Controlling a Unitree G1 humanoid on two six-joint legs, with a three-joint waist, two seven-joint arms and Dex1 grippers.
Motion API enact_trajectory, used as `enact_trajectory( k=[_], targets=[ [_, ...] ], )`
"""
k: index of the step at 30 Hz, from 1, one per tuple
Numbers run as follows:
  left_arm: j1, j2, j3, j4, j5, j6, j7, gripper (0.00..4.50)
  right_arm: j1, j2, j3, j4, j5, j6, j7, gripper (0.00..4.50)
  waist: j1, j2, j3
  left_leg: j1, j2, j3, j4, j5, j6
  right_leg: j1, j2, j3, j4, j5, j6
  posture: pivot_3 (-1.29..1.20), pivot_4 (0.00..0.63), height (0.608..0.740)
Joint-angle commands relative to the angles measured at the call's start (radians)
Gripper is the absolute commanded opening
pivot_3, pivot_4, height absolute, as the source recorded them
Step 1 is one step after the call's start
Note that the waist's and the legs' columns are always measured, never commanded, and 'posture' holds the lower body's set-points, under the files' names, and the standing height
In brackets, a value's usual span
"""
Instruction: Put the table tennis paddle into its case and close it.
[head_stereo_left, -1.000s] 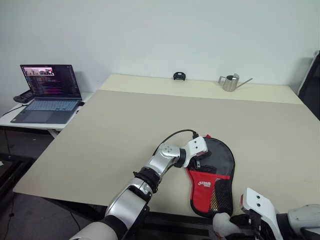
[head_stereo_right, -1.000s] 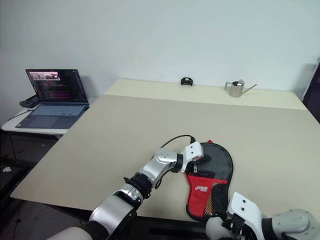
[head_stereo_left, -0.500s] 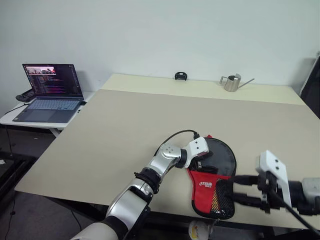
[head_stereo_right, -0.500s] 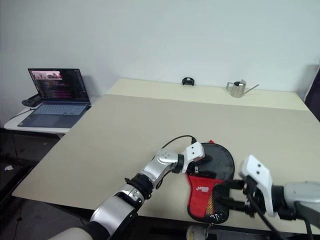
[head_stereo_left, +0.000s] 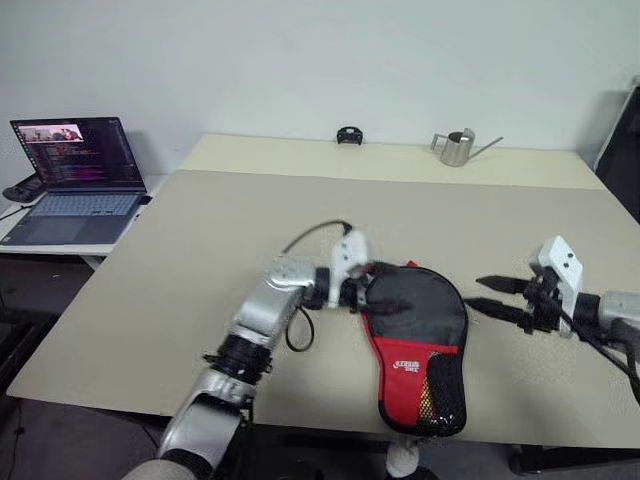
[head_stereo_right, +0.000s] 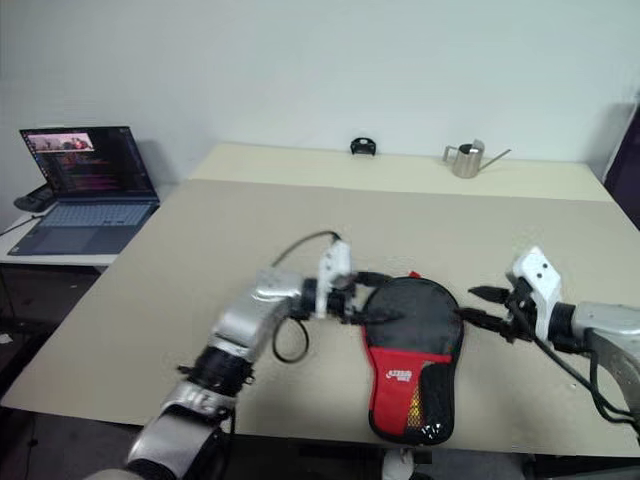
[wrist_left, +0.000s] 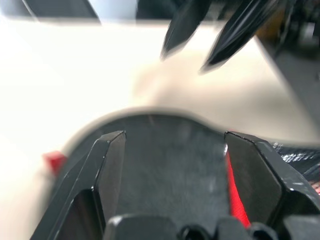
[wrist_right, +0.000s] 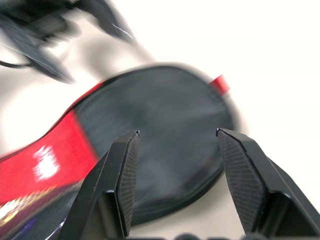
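The case (head_stereo_left: 415, 345) lies flat near the table's (head_stereo_left: 200, 260) front edge, its round end toward the middle of the table and its narrow red end with the mesh pocket pointing at the front edge. The left gripper (head_stereo_left: 385, 290) hovers at the round end's left side, its two black fingers spread and holding nothing. The right gripper (head_stereo_left: 495, 297) hangs just off the round end's right side, fingers also apart and empty, pointing across toward the left one.

The main risk, as I judge it, is that both grippers close in on the same round end from opposite sides. If they meet there, the fingers could knock together, or push the light fabric pouch along the table instead of gripping it. Since the narrow end already sits close to the front edge, a shove that way could send the case over the edge. A pinch on the fabric alone could also lift or fold the pouch rather than work its zip.

As for contents, the paddle is not lying loose on the table. The case looks filled out and flat, so the paddle may well be inside, but the views are too soft to tell for certain, or to see whether the zip is shut. Something yellowish shows through the mesh pocket (head_stereo_left: 440, 390).
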Motion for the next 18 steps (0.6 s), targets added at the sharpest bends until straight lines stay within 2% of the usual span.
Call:
enact_trajectory(
  k=[1,6,12,18],
  targets=[
    [0.067,0.059,0.078,-0.127,-0.076,0.122,0.053,3.44,-0.086,0.033,0.030,0.142,-0.068,-0.129,0.052,2.69,-0.001,0.001,0.000,0.001,0.000,0.000,0.000,0.000,0.000,0.000,0.000,0.000,0.000,0.000,0.000,0.00,0.150,0.740],
    [0.217,0.160,0.188,-0.265,-0.107,0.198,0.163,3.44,-0.233,0.085,0.070,0.392,-0.146,-0.224,0.089,2.69,-0.001,0.003,0.003,0.001,0.000,0.000,0.001,0.000,0.000,0.001,0.000,0.000,0.000,0.000,0.000,0.00,0.150,0.740],
    [0.341,0.190,0.259,-0.389,-0.093,0.220,0.326,3.44,-0.350,0.048,0.087,0.685,-0.241,-0.348,0.183,2.69,0.010,0.005,0.005,0.000,0.000,0.001,0.001,0.000,-0.001,0.000,-0.001,0.000,0.000,0.000,0.000,0.00,0.150,0.740],
    [0.386,0.244,0.261,-0.388,-0.062,0.178,0.384,3.44,-0.416,0.029,0.093,0.773,-0.296,-0.378,0.226,2.69,0.005,0.006,0.005,0.000,-0.001,0.001,0.000,0.001,-0.001,0.000,-0.002,0.000,0.001,0.000,0.000,0.00,0.150,0.740]
  ],
)
